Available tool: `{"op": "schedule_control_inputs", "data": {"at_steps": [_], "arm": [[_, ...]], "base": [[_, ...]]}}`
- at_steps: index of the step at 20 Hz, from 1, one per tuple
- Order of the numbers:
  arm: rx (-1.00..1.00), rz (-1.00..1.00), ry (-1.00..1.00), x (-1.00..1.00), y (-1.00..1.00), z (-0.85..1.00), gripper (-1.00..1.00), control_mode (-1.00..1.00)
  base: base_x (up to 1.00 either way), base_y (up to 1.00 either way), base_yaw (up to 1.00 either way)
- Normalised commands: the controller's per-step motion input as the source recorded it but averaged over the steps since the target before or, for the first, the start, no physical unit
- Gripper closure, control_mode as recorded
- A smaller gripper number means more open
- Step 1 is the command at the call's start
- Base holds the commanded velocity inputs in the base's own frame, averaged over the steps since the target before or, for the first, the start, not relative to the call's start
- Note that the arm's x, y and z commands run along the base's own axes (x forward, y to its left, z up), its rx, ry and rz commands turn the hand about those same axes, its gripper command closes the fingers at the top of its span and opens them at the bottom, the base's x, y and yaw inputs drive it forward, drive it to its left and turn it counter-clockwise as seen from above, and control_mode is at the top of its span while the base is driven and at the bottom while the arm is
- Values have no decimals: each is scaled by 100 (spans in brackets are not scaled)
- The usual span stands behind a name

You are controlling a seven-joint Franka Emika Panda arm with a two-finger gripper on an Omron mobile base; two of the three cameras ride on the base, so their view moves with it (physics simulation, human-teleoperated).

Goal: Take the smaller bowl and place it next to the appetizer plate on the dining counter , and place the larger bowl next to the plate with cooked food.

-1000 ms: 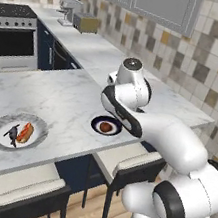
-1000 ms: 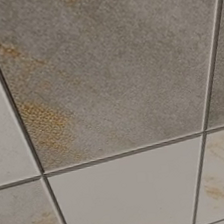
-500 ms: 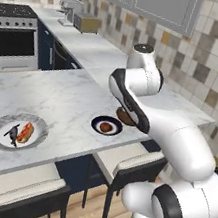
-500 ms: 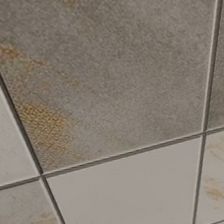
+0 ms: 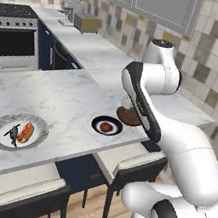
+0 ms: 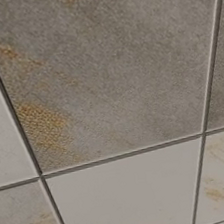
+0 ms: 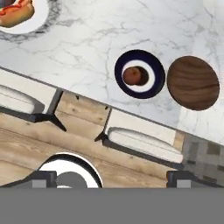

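Raised higher since a second ago, the arm now hangs well above the dining counter [image 5: 57, 97], gripper [image 7: 111, 177] wide open and empty. Below, the smaller bowl [image 7: 193, 82] sits empty just beside the appetizer plate [image 7: 139, 73], which holds one brown morsel [image 7: 132, 75]. Far along, the plate with cooked food [image 5: 17, 131] carries orange-red and dark pieces.

Smaller bowl [image 7: 193, 82] sat on dining counter [image 7: 96, 48], just beside appetizer plate [image 7: 139, 74]. Plate with cooked food [image 5: 17, 132] lay well apart, further along the counter.
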Motion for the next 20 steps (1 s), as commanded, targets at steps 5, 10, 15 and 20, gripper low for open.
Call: {"op": "schedule_control_inputs", "data": {"at_steps": [5, 10, 15, 20], "arm": [[13, -71, -5, -59, 9, -13, -100, -100], [1, -10, 0, -8, 2, -5, -100, 100], [0, 0, 0, 0, 0, 0, -100, 100], [0, 0, 0, 0, 0, 0, -100, 100]], "base": [[0, 0, 0], [-20, 37, -2], [-45, 100, 0], [-52, 100, 0]]}}
